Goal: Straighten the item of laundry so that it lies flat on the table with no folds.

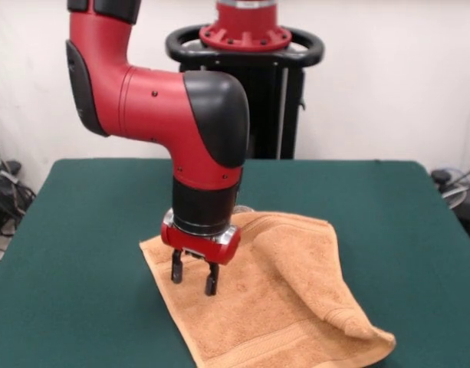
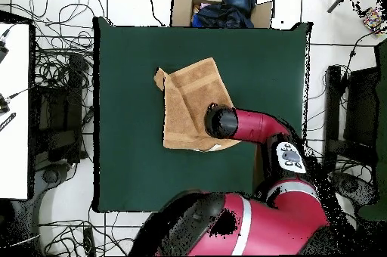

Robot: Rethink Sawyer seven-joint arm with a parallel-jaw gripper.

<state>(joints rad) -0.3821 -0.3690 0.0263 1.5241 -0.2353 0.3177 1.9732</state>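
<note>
A: Where is the towel (image 1: 273, 307) now?

B: We see it on the table (image 1: 81, 253), and we take the towel as our landmark. In the front view it lies as a tilted, roughly square shape, with one corner pointing to the lower right. It is not flat. Along its right side one edge is folded over onto the towel, and this makes a long raised ridge that runs down to that lower right corner. A woven band stripe crosses the towel near its lower edge.

A: And from above?

B: In the overhead view the towel (image 2: 189, 103) sits near the middle of the table (image 2: 128, 171), with bare green felt around it on all sides. At its upper left corner we see a small flap turned over.

A: Where is the gripper (image 1: 194, 277)?

B: It hangs over the towel's left part in the front view, pointing straight down. Its two dark fingers (image 1: 176, 268) stand apart with a clear gap between them, and nothing is between them. The tips are just above the cloth or touching it; we cannot tell which.

A: Does the arm (image 1: 165, 107) hide something?

B: In the overhead view the arm (image 2: 249, 127) covers the towel's lower right corner, so we cannot see the gripper itself from there.
</note>
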